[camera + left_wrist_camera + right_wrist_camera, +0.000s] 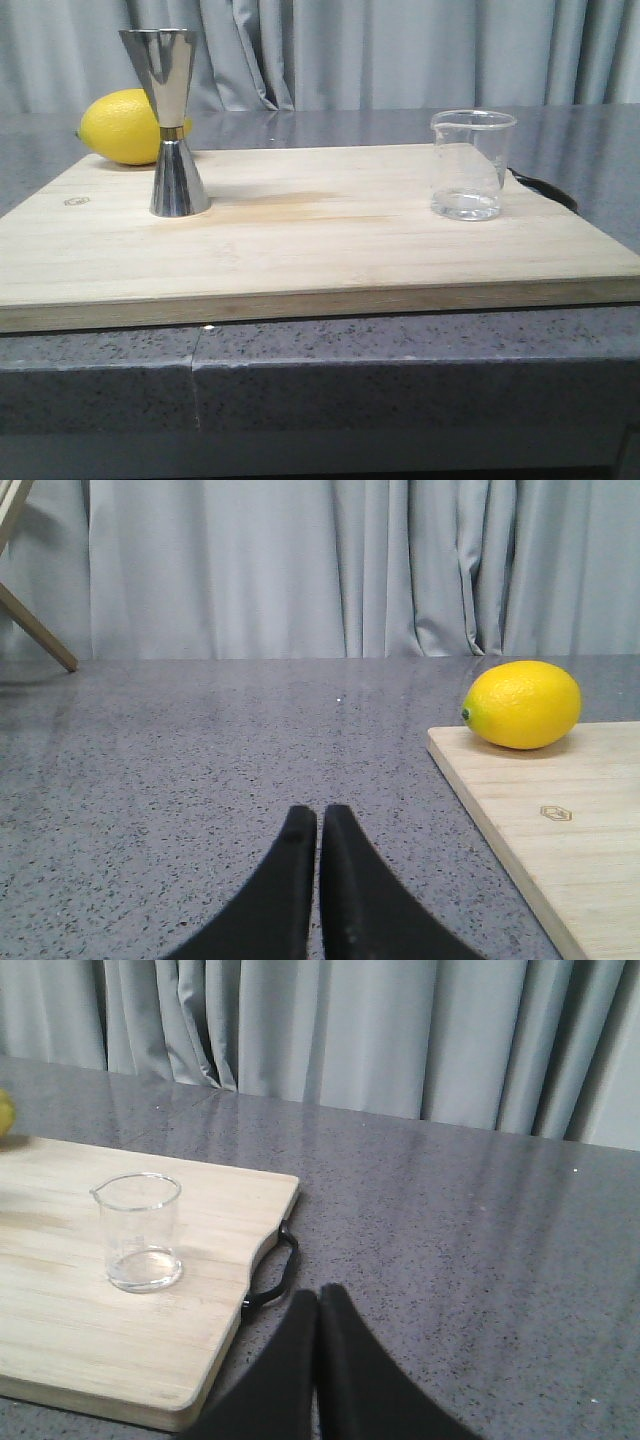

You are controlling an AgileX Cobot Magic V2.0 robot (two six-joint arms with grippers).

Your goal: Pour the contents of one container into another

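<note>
Left wrist view shows you the left gripper (319, 825) with its two black fingers pressed together, holding nothing, over bare grey speckled surface (220, 770). Off to one side of it lies the corner of the wooden board (560, 820), with the lemon (522, 704) at the board's far edge. You cannot see the jigger or the beaker from this camera.

Your right gripper (318, 1305) is likewise closed on nothing, fingers together above the surface just off the board's end, near the black handle (272, 1278) fixed to that end. The clear beaker (140, 1230) stands upright on the board, a short way in from the handle and apart from the gripper. Only a yellow sliver of the lemon shows at the picture's edge.

From the front you have the jigger (172, 125) upright at the board's left, the lemon right behind it and partly covered by it. The beaker stands well apart at the right. Neither gripper appears there. Whether the beaker holds liquid is hard to make out.
</note>
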